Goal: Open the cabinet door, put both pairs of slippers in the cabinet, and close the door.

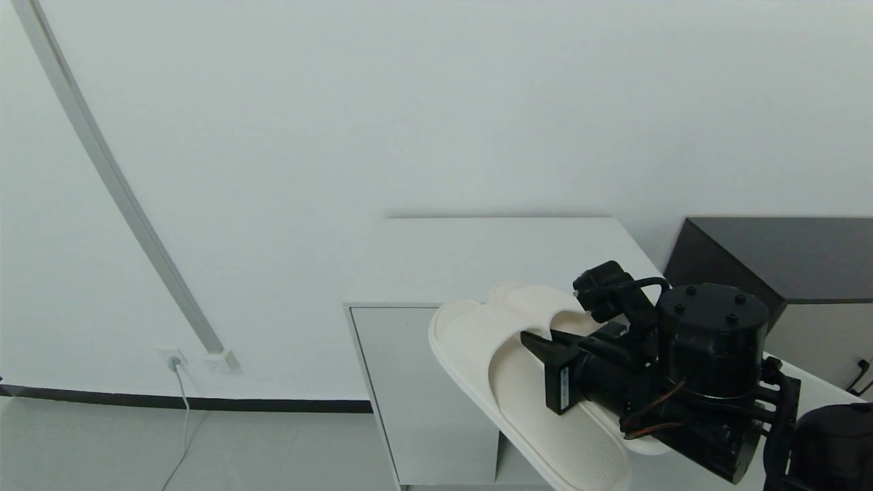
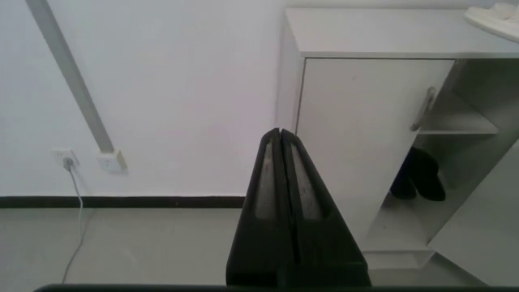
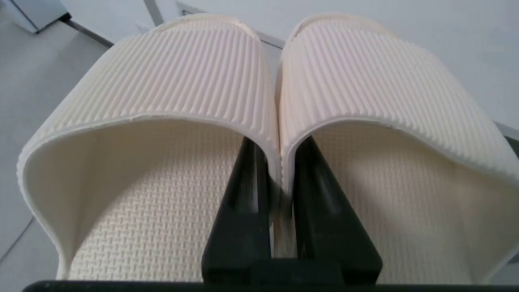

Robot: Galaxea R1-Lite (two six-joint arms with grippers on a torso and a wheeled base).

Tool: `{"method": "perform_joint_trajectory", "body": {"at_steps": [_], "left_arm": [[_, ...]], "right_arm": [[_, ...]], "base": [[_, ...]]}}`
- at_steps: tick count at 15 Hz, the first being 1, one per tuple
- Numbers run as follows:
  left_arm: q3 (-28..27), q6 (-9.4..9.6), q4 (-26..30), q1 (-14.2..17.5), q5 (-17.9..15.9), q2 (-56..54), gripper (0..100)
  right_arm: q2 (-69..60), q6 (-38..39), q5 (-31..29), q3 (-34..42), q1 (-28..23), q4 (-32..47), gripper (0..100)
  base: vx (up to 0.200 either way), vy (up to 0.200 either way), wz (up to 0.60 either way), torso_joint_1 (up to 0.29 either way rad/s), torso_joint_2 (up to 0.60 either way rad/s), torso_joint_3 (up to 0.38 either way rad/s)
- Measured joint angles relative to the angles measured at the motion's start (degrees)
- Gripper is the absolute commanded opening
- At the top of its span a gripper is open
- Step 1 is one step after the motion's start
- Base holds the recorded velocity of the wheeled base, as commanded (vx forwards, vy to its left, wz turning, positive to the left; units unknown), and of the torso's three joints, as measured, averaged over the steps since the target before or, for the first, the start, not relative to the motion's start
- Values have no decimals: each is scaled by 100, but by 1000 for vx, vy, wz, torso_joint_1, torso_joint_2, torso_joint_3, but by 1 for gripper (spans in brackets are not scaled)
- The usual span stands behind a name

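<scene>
Cream ribbed foam: two slippers [image 1: 518, 368] carried as one pair. Caught by the adjoining inner walls of the uppers, both walls squeezed together between the fingers of the right gripper [image 3: 280, 174], clenched firmly on them. Grasped so, most likely, to move both at once with a single pinch. Hung tilted, toes pointing away from the wrist, in front of the cabinet [image 1: 491, 252] near its top front edge. Not yet inside.

Found the cabinet already open on one side: shelf [image 2: 458, 122] and inner floor exposed beside a flat front panel [image 2: 365, 138] with its handle [image 2: 422, 109]. Saw a dark pair [image 2: 418, 174] standing on the cabinet's lower level, toward the back. Judged to be the other slippers, already stowed, though too small to be certain.

Held well apart from the cabinet, off its closed side: left gripper [image 2: 281, 138], fingers pressed flat together, nothing between them. Probably parked there to stay clear of the opening and free for the door afterward.

Judged roughly halfway: door open, one pair apparently in, cream pair to be lowered onto a free level, then door shut.

Noted a wall socket [image 2: 65, 158] and slanted grey trunking [image 2: 73, 77] on the wall beside the cabinet, and a dark unit [image 1: 777, 259] on the cabinet's other side.
</scene>
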Motion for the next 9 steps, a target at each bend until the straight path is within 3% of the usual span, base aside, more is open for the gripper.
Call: {"method": "perform_joint_trajectory", "body": {"at_steps": [7,9], "left_arm": [[0,-2,0,2,5,0,0],[0,-18,0,2,7,0,0]], "right_arm": [[2,-150,2,85,-6,-189,0],[5,-158,9,146,0,-266,0]], "base": [[0,-200,0,2,1,4],[0,0,0,0,0,0]]}}
